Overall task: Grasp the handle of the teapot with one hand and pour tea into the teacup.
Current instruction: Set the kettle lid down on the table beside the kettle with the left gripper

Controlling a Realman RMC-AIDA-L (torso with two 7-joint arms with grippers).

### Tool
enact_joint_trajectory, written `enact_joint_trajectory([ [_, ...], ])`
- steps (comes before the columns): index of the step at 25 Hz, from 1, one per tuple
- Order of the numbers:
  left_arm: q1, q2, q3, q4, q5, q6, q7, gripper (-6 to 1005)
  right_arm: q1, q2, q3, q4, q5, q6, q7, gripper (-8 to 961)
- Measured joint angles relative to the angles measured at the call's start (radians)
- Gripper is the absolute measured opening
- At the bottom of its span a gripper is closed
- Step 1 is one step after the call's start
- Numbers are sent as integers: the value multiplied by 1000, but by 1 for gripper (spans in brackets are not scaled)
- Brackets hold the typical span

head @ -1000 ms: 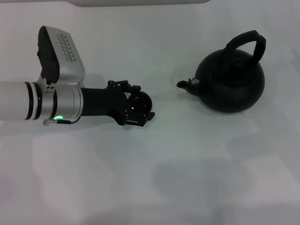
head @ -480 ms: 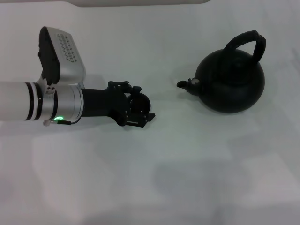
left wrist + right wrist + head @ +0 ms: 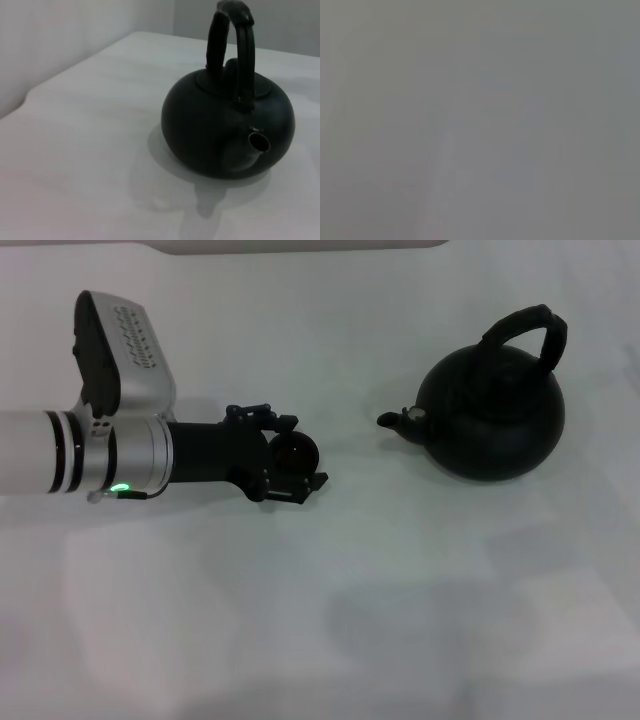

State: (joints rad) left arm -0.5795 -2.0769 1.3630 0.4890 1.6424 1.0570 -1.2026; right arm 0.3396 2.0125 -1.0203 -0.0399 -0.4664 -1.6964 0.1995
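Observation:
The matte black teapot (image 3: 490,425) stands on the white table at the right, its short spout (image 3: 390,420) pointing toward my left gripper. Its black arched handle (image 3: 525,325) rises over the top, free of any gripper. My left gripper (image 3: 303,456) reaches in from the left, low over the table, open around the small round black teacup (image 3: 293,451), well apart from the spout. The left wrist view shows the teapot (image 3: 200,130), its handle (image 3: 235,45) and its spout (image 3: 259,142). My right gripper is out of view.
The white table (image 3: 380,620) spreads around both objects, with its far edge (image 3: 300,248) at the top of the head view. The right wrist view shows only a blank grey surface.
My left arm has risen slightly, and the teacup has moved with the gripper. The teapot has not moved.

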Motion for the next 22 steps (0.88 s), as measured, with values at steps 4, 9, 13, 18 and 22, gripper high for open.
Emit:
enact_joint_trajectory([
  [4, 24, 0, 9, 47, 5, 0, -24, 883, 0, 0, 0, 0, 0, 0, 0, 840],
  [9, 51, 1, 16, 105, 12, 0, -49, 883, 0, 0, 0, 1, 0, 0, 0, 839],
  [13, 82, 2, 21, 158, 14, -1, -67, 882, -1, 0, 0, 1, 0, 0, 0, 839],
  [18, 113, 3, 21, 215, 22, -2, -89, 878, -3, 0, -1, 0, 0, 0, 0, 839],
  [22, 143, 3, 21, 268, 25, -1, -106, 870, -7, 0, -1, 0, 0, 0, 0, 839],
])
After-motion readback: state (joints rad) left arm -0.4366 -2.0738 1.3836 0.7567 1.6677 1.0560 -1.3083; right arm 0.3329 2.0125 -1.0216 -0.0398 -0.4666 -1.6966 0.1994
